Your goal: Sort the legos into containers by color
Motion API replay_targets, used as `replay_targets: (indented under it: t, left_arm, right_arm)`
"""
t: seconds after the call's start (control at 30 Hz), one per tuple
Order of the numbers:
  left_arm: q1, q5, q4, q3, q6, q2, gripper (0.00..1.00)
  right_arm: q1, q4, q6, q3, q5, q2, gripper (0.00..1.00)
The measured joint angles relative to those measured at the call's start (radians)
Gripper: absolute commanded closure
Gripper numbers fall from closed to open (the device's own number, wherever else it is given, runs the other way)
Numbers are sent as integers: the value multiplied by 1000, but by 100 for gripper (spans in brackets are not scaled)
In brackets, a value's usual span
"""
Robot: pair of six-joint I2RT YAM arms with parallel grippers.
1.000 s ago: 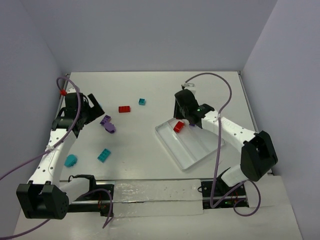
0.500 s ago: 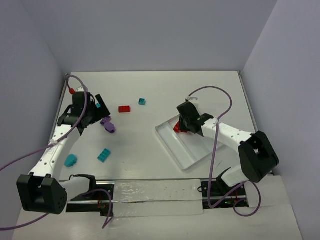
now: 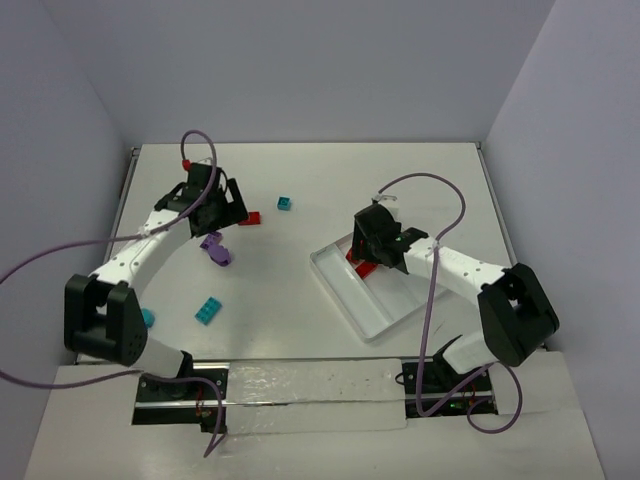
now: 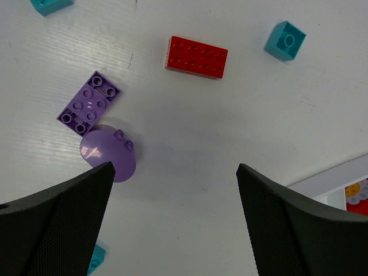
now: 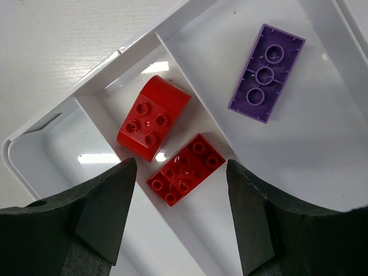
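Observation:
My right gripper (image 3: pixel 368 250) (image 5: pixel 179 167) is open and empty, low over the white tray (image 3: pixel 400 297) (image 5: pixel 137 41). Below it a red rounded lego (image 5: pixel 152 118) and a red flat lego (image 5: pixel 185 168) lie in one compartment. A purple lego (image 5: pixel 267 72) lies in the compartment beside it. My left gripper (image 3: pixel 222 207) (image 4: pixel 175 169) is open and empty above the table. Ahead of it lie a red lego (image 4: pixel 196 57) (image 3: pixel 250 218), a teal cube (image 4: pixel 285 40) (image 3: pixel 285 203), a purple flat lego (image 4: pixel 89 102) and a purple rounded lego (image 4: pixel 109 154).
A teal lego (image 3: pixel 208 310) lies near the table's front left, and another teal lego (image 3: pixel 148 318) shows partly behind the left arm. A further teal lego (image 4: pixel 50 4) lies at the far left. The tray's corner (image 4: pixel 336 183) shows at the left wrist view's right edge.
My right gripper came down over the tray and opened; the red lego it held now lies in a compartment. My left gripper swung right and farther back, towards the red lego on the table.

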Motion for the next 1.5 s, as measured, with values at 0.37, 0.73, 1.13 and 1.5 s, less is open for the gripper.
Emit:
replay_targets:
  t: [0.37,0.73,1.13,1.5]
  left_arm:
    - [-16,-20,25,315,0,425,1]
    - [-16,-74,21,563,-5,668,1]
    - [-17,-107,14,596,-77,756,1]
    - [-113,-91,41,425,-52,657,1]
  right_arm:
    - [0,-25,-7,40,7,-88,16]
    - [2,-48,-7,40,7,-89,15]
    - [14,-54,-4,40,5,-89,14]
    - [28,-62,-2,40,6,-89,14]
